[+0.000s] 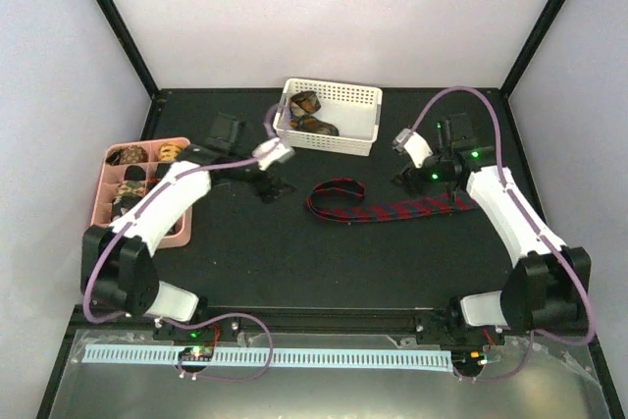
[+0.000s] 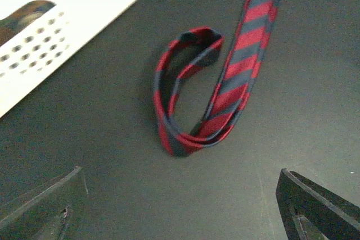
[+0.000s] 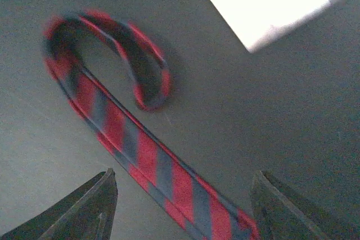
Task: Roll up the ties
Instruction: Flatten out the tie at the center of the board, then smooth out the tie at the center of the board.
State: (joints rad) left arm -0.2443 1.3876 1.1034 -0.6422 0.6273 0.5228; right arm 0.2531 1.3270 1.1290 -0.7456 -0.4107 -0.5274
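Tie (image 1: 392,211): woven cloth, faint sheen. Basket (image 1: 326,140): white perforated plastic, smooth. Surface (image 1: 324,272): matt black, finely grained.

Top external: high, behind the arm bases (image 1: 186,321), facing down and forward over the whole dark surface (image 1: 245,262); far.
Left wrist: close, facing down on the striped tie (image 2: 236,77) curl; white basket (image 2: 34,54) corner upper left.
Right wrist: close, low, facing along the strip; basket corner upper right.
Shared by all three: tie curl, basket corner.

Red-striped tie (image 1: 388,207) (one end curled), flat
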